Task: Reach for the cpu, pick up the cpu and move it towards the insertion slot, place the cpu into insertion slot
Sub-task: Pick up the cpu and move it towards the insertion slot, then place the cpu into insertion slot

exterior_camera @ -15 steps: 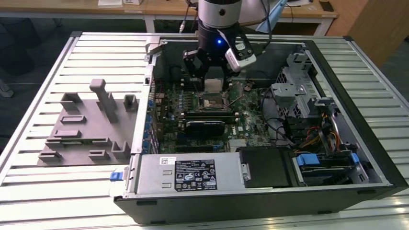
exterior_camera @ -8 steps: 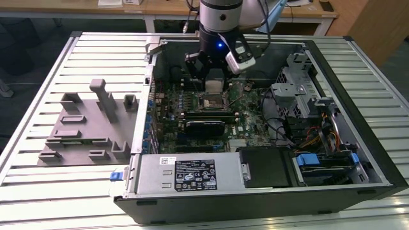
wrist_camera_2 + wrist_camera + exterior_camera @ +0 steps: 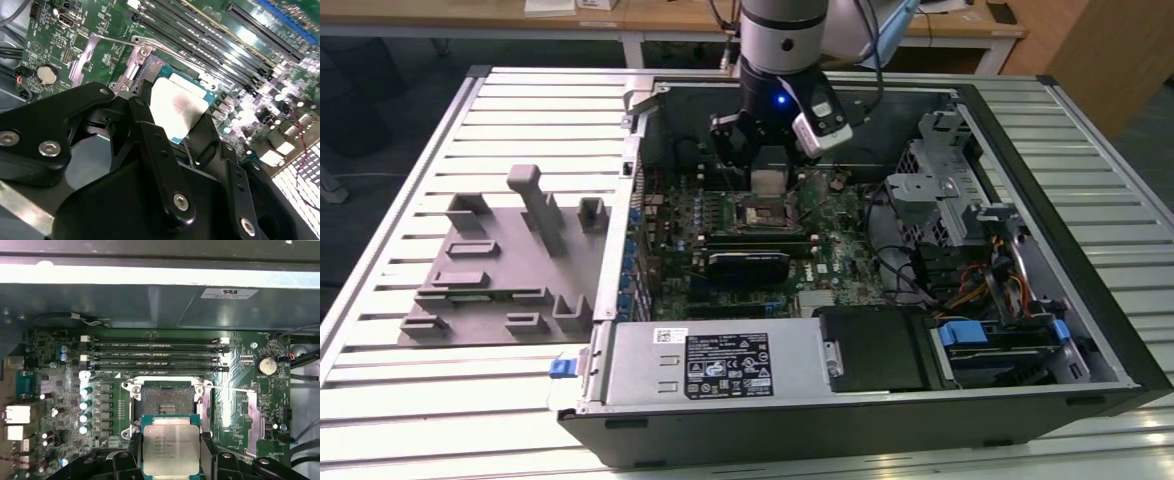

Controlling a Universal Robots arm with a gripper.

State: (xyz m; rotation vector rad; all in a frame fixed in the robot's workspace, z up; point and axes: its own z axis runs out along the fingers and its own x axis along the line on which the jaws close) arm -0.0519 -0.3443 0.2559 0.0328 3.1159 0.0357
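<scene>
The tool [image 3: 171, 450] is clamped on the cpu [image 3: 171, 446] — held just beside the slot [image 3: 166, 401], above the motherboard [image 3: 240, 405].

In the exterior view the open computer case [image 3: 1067, 230] lies on the slatted table [image 3: 400, 380], with the fixture block [image 3: 507, 265] at its nine o'clock. Inside the case, the gripper [image 3: 771, 185] hangs just above the insertion slot [image 3: 765, 212], and the power supply [image 3: 720, 362] sits at the slot's six o'clock. In the first wrist view the cpu [image 3: 171, 445], clamped between the fingers, sits at six o'clock from the insertion slot, the memory slots [image 3: 155, 355] at twelve, the coin cell [image 3: 266, 365] toward two.
</scene>
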